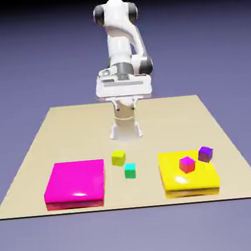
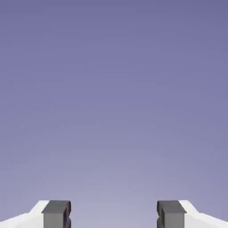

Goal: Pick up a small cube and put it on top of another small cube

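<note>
Exterior view: on the tan surface, before a blue-violet backdrop, I see the yellow cube just beside the teal-green cube. Hand view: only backdrop behind my spread hand, its fingers cut off below.

1. The table is pale tan and flat.
2. The robot's white base stands at its far side.
3. On the exterior view's left lies a magenta slab.
4. On the exterior view's right lies a flat yellow slab.
5. Between the slabs sit a small yellow cube and, near it and closer to the camera, a teal-green cube.
</note>
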Tool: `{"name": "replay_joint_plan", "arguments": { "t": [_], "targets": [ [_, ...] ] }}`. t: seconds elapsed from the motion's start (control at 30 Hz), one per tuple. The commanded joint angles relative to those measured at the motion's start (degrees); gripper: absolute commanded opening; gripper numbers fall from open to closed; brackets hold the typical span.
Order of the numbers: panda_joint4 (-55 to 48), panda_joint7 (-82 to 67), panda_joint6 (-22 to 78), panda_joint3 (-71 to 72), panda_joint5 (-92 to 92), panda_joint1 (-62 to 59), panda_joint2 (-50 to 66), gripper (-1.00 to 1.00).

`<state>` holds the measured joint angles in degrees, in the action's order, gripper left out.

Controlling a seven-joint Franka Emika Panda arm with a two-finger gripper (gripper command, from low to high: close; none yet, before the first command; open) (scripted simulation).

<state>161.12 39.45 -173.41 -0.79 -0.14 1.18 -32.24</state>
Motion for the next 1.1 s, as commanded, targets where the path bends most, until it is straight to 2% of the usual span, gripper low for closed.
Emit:
{"name": "replay_joint_plan", "arguments": {
  "t": [0.0, 1.07],
  "targets": [
    [0.1, -2.5, 0.49, -0.65, -0.12, 0.41, 0.35, 0.0],
    [3.37, -82.23, 16.28, -21.55, -3.88, 13.37, 11.58, 0.0]
  ]
}}
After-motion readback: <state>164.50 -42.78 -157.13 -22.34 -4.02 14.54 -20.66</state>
